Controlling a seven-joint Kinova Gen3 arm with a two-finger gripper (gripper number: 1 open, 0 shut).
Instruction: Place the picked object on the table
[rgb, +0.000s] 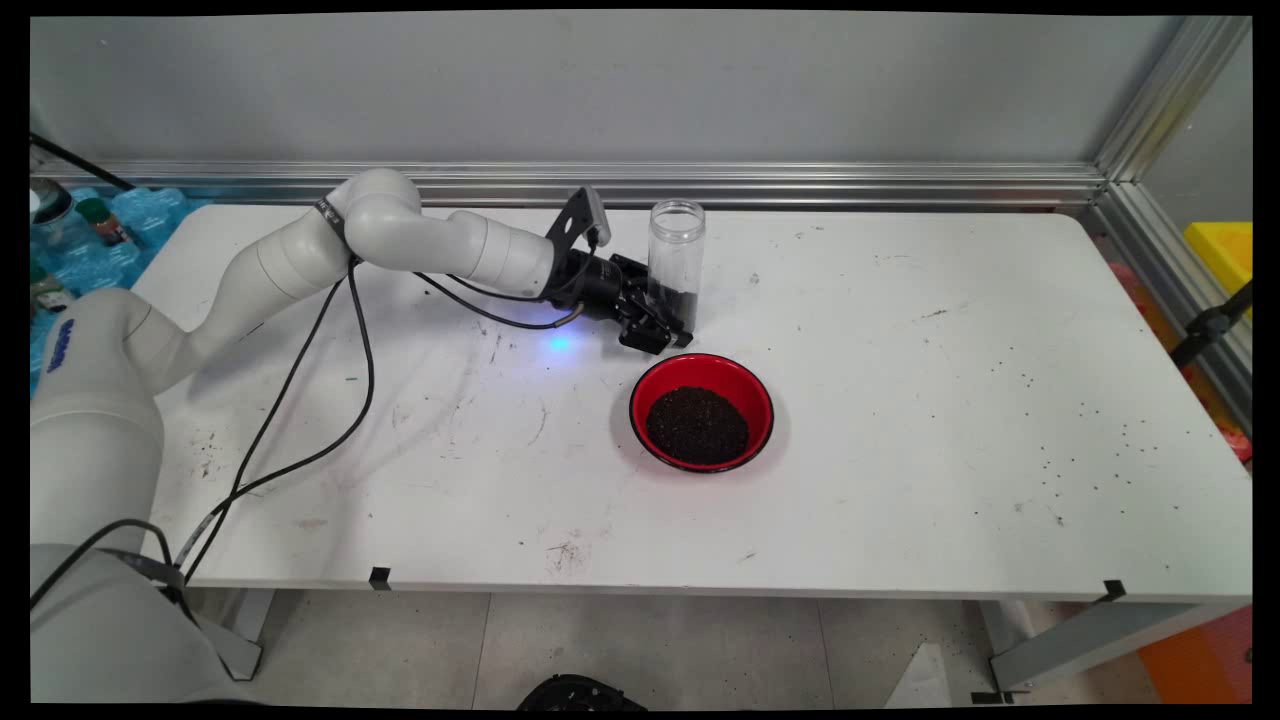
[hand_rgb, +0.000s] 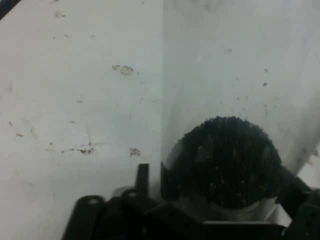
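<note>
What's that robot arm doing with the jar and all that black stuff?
The white robot arm reaches low across the table, and its end effector is around the bottom of a clear plastic jar. The jar stands upright with no lid and has a little dark grainy stuff at its bottom. Just in front of it sits a red bowl holding a heap of the same dark grains. A few loose grains are scattered on the table's right side.
</note>
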